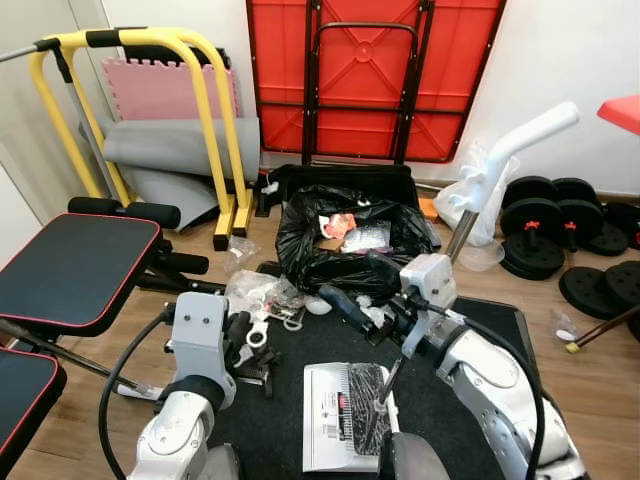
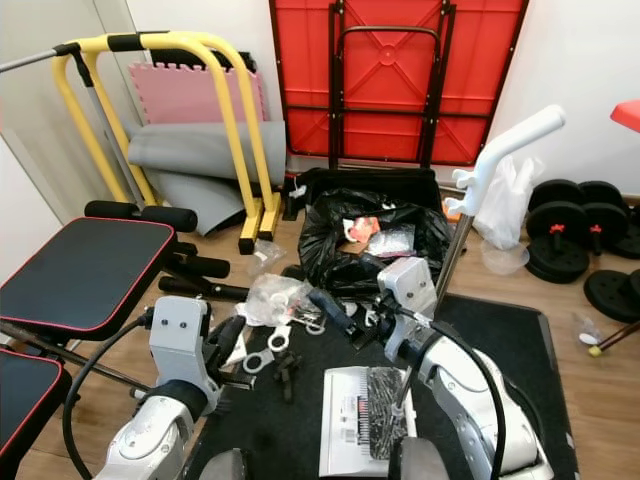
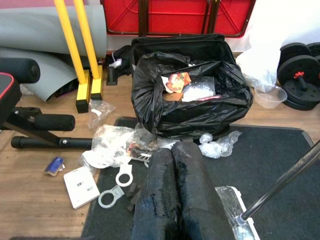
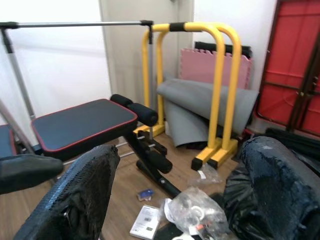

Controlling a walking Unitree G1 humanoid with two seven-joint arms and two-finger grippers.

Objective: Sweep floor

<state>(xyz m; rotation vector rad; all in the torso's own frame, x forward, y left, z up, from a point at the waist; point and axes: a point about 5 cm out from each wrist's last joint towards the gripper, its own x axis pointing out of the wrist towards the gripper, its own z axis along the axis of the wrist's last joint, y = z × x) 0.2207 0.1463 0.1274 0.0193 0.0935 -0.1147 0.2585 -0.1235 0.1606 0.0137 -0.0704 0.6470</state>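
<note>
With some rubbish already in the black bag [image 1: 350, 240], wrappers [image 1: 255, 292] and plastic rings [image 3: 117, 186] still litter the floor [image 1: 600, 370] by the mat [image 1: 480, 400], while the left gripper [image 1: 240, 335] hovers clenched and empty and the right gripper [image 1: 365, 295] gapes open beside the dustpan handle [image 1: 500, 165].

Black bin bag [image 1: 345, 240], yellow dip bars [image 1: 190, 110], red folded table [image 1: 370, 75]
</note>
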